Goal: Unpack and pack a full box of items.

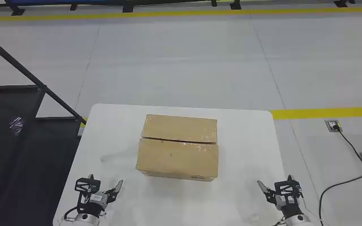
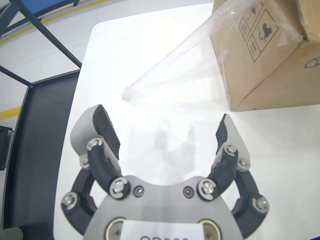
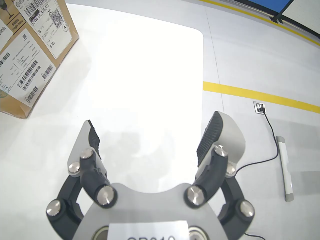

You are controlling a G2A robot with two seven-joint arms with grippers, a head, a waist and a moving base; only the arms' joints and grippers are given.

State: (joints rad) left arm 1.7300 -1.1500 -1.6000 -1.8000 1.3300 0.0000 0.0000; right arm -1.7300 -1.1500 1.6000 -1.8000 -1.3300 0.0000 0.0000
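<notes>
Left gripper [image 1: 104,185] hangs released, jaws spread, over the near left corner of the white worktop [image 1: 243,141]. Right gripper [image 1: 276,185] gapes empty at the near right corner. Farther back, mid-worktop, sits the closed cardboard box [image 1: 178,148], with a clear tape strip [image 2: 175,53] trailing from its side onto the worktop.
</notes>
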